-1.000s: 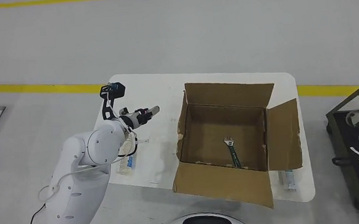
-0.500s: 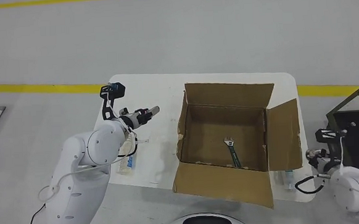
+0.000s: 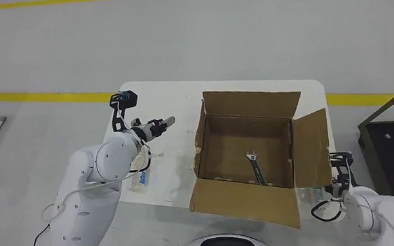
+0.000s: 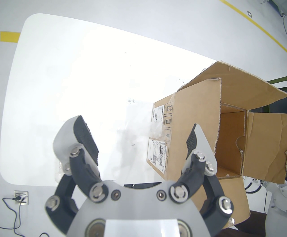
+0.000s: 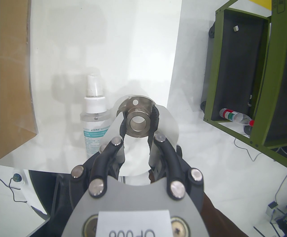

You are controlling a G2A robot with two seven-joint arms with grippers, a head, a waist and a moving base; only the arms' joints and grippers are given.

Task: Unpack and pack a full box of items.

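the right gripper (image 5: 139,123) pinches a flanged metal bushing (image 5: 137,112) over the table's near right corner, just beside a spray bottle (image 5: 95,119) and the cardboard box (image 3: 250,105). likely risks: the smooth steel slips from the pads, or a swing toward the box knocks the bottle or catches the right flap. the left gripper (image 4: 137,134) hangs spread and empty over the white table (image 3: 162,101)'s left side. an adjustable wrench (image 3: 255,168) lies in the box. the floor is grey with a yellow line (image 3: 39,96); a green rack (image 5: 257,94) stands to the right.
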